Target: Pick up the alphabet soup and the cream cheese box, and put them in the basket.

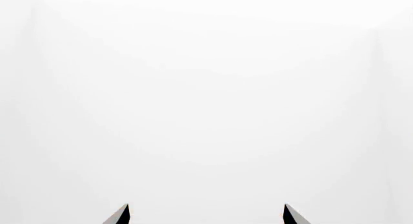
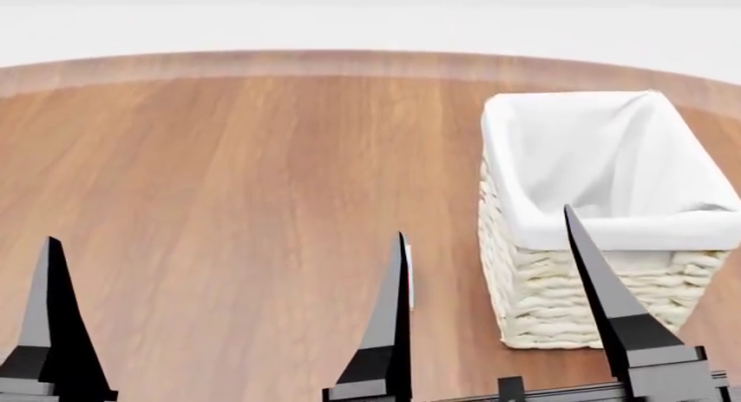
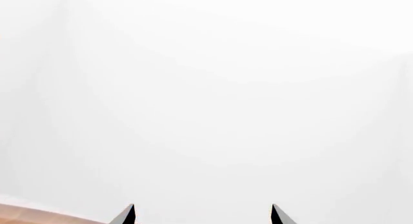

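Step in hand, as judged: locating and approaching the first item; nothing is held.

Left end effector (image 1: 206, 207): the jaws stand wide apart and empty. Its wrist view shows only blank white.

Right end effector (image 3: 202, 205): likewise open and empty. A sliver of wooden worktop (image 2: 232, 202) is seen at the edge of its wrist view.

The basket (image 2: 556, 306) is set upright on the worktop, just beyond the right end effector, and its white cloth lining (image 2: 602, 150) is seen to be empty.

Neither the alphabet soup nor the cream cheese box is identified in any view. A thin pale sliver with a reddish edge (image 2: 409, 280) is noted on the side of the right end effector's inner finger (image 2: 388, 324) that faces the basket. Whether this is the box cannot be told.

Recommendations:
- The head view is to be lowered or the base drawn back, so that both items are brought into sight before any reach is made.
- The end effectors are to be kept open during the approach.
- The basket is to be approached from above its rim, so that the lining is not snagged.
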Robot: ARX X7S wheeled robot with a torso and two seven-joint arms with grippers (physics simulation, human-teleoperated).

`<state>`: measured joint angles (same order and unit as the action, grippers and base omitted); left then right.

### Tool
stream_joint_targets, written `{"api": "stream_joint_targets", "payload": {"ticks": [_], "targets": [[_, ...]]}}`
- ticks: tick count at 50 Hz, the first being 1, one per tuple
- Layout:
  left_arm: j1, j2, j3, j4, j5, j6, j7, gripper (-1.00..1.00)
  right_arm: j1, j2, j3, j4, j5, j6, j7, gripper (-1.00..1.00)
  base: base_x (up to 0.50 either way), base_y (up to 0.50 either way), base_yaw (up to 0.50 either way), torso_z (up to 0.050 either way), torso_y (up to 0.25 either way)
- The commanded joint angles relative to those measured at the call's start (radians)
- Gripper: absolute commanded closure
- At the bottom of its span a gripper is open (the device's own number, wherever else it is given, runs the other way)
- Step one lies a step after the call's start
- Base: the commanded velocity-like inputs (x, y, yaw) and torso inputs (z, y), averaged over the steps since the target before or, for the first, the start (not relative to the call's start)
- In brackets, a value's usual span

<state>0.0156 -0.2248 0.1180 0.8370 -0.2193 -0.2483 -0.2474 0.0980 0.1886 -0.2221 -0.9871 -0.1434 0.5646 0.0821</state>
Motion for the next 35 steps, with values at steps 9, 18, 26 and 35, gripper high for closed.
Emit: {"api": "stream_joint_targets", "payload": {"ticks": [9,18,26,35], "targets": [[-0.005,-0.015,0.013,-0.018,-0.003,0.013,-0.015,-1.0,0.001,0.005,0.0,0.008,0.019,-0.006,0.008,-1.0,0.22,0.0,0.0,0.0,0.001],[-0.007,-0.026,0.016,-0.018,-0.009,0.014,-0.027,-1.0,0.006,0.007,-0.004,0.01,0.022,-0.003,0.013,-1.0,0.23,0.0,0.0,0.0,0.0],[-0.012,-0.037,0.028,-0.014,-0.007,0.009,-0.034,-1.0,0.004,0.01,0.0,0.009,0.033,-0.005,0.015,-1.0,0.23,0.0,0.0,0.0,0.0],[-0.013,-0.044,0.036,-0.015,-0.008,0.009,-0.042,-1.0,0.005,0.013,0.0,0.004,0.039,0.002,0.017,-1.0,0.23,0.0,0.0,0.0,0.001]]}}
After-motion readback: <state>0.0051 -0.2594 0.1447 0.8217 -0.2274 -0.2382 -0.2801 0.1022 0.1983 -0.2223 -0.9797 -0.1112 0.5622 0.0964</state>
